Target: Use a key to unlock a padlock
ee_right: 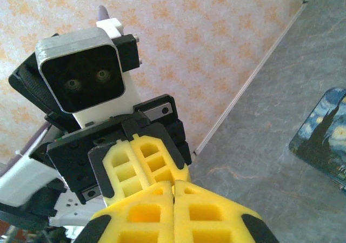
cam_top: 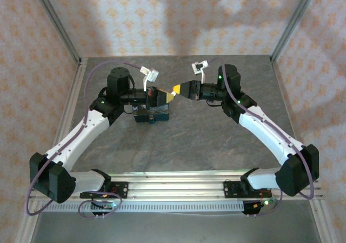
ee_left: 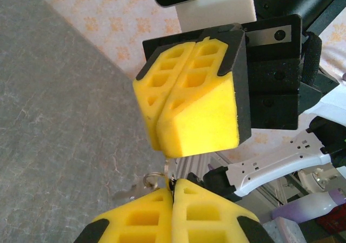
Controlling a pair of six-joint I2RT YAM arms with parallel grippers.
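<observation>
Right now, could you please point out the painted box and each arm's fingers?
Painted box (ee_right: 323,137): right wrist view, its swirled lid.
Left fingers (ee_left: 211,198): left wrist view, honeycombed yellow face.
Right fingers (ee_left: 203,113): left wrist view, flat yellow face.

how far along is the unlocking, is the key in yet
Looks done: pickup, since left gripper and right gripper are both shut, tip to tip high above the table. In hand: a silvery ring and thin metal bit sit between the tips. To do: turning the key; the lock body is hidden, so I cannot tell if it is open.
</observation>
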